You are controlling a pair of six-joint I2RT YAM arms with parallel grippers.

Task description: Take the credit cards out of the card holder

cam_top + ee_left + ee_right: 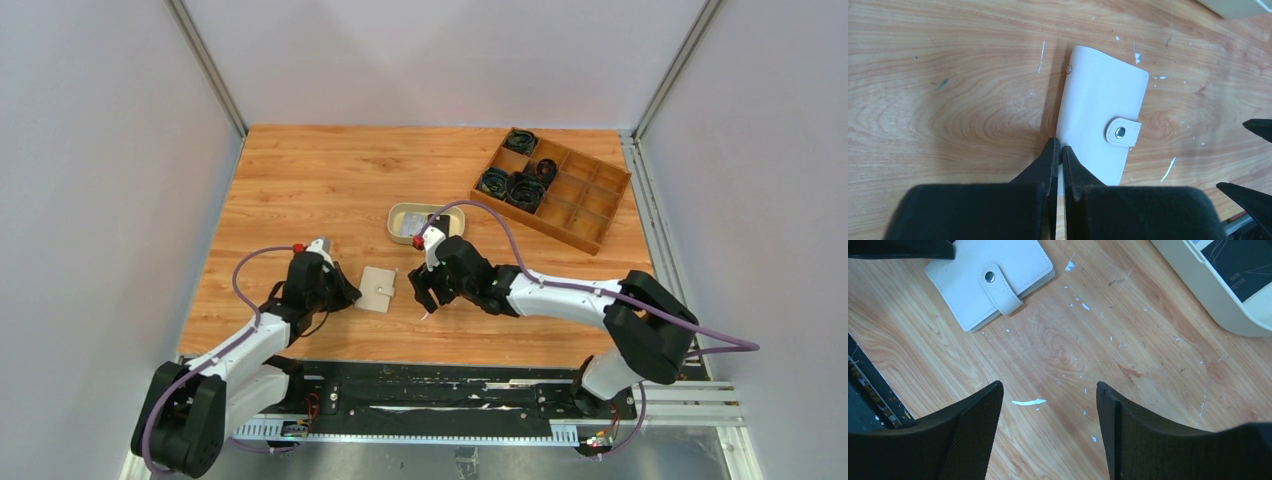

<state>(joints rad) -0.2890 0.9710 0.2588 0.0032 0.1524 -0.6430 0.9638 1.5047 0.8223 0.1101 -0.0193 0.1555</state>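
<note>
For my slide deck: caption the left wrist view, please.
Left gripper, jaws shut, tips at the edge of the snapped-closed cream card holder on the wooden table.

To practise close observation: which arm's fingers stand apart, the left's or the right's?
The right gripper: its fingers stand wide apart above the table. The left gripper has its fingers pressed together, tips at the card holder edge.

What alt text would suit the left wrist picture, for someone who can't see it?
A closed cream card holder, its snap strap fastened, lies on a scuffed wooden table. The shut left jaws reach its near edge; tips of the right jaws poke in at right.
</note>
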